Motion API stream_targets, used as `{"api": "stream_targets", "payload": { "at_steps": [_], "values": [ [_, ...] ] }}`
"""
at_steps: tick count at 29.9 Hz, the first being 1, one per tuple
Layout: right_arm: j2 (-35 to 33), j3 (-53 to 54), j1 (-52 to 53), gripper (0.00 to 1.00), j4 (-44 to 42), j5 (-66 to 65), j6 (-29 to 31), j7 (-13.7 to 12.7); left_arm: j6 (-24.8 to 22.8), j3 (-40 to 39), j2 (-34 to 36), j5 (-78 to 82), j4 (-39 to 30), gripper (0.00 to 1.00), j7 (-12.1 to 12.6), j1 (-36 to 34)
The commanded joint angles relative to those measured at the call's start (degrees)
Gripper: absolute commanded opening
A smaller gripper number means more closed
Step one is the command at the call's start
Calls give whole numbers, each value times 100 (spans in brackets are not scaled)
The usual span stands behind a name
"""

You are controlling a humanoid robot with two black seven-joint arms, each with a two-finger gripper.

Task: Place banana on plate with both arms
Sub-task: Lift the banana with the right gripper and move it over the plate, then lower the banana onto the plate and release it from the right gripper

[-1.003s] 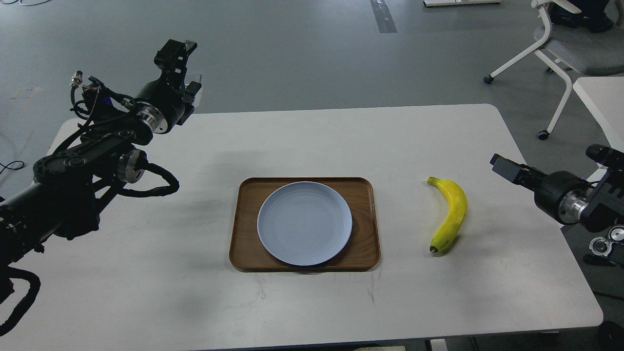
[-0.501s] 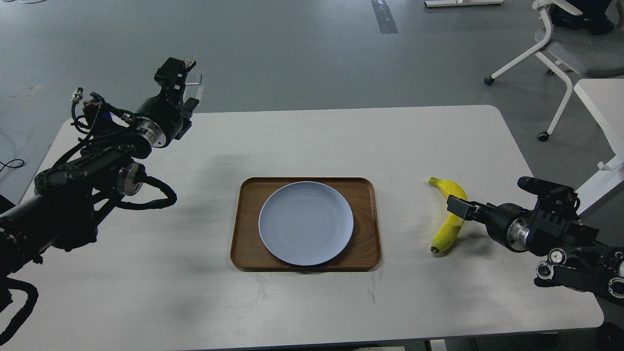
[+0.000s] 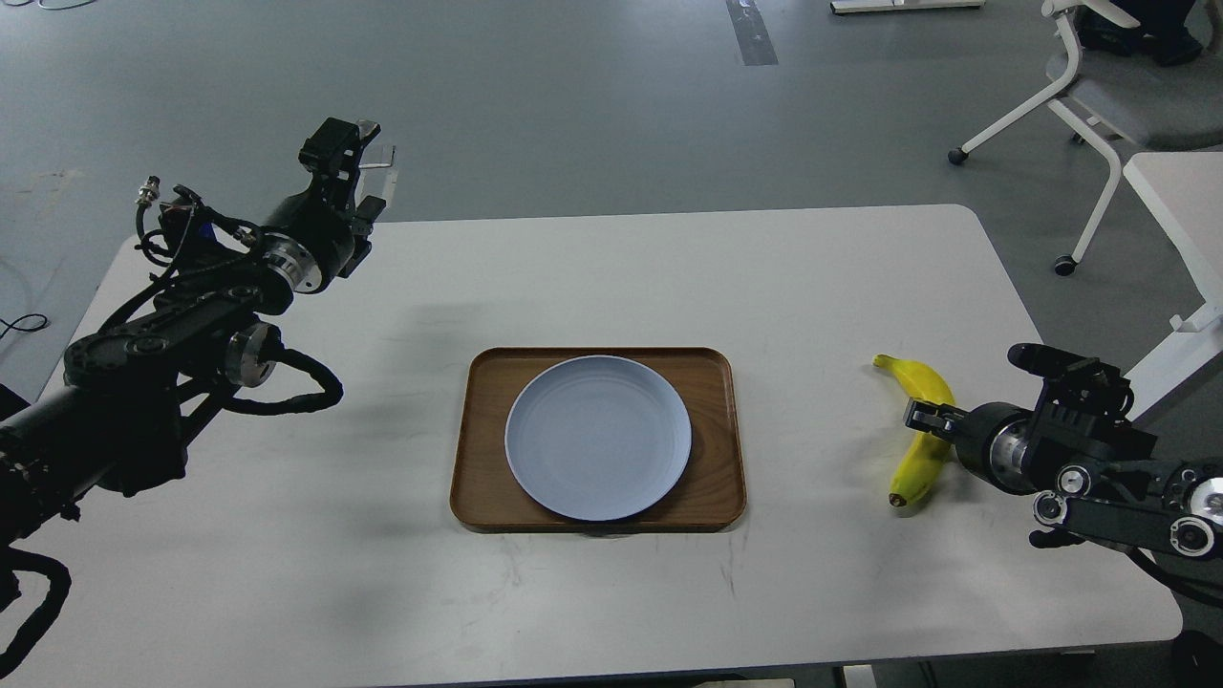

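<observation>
The yellow banana [image 3: 925, 384] lies on the white table [image 3: 611, 277], to the right of the tray. My right gripper [image 3: 923, 419] comes in from the right and is closed across the banana's middle, hiding that part. The pale blue-grey plate [image 3: 598, 438] sits empty on a brown wooden tray [image 3: 717, 430] at the table's centre. My left gripper [image 3: 352, 155] is raised over the table's far left corner, far from the plate and banana, with its fingers apart and nothing in it.
A white office chair [image 3: 1099, 86] stands on the grey floor beyond the table's far right corner. Another white table's edge [image 3: 1180, 210] shows at the right.
My right arm swung in from the right and closed on the banana's middle. The banana has since shifted right, towards the table's edge. My left gripper dropped slightly.
</observation>
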Motion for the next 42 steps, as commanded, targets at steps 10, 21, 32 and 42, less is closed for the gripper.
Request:
{"api": "stream_targets", "payload": {
  "at_steps": [10,21,32,42],
  "values": [
    [-289,-191,1254,0,674,-107,174,1564,-3,0,-9,-1,-8,98,0,85],
    [667,-1617,2259,0,-89,-2938,307,3140,103,0,-9,-1,-8,98,0,93],
    [2205,-1643,2276,0,-1152,-2886,8,3167,120,0,193,-1,-8,98,-9,164],
    [3093,-1775,2144,0,-1672,-2640,52,3158,77,0,237,-1,1,98,-9,181]
  ]
}}
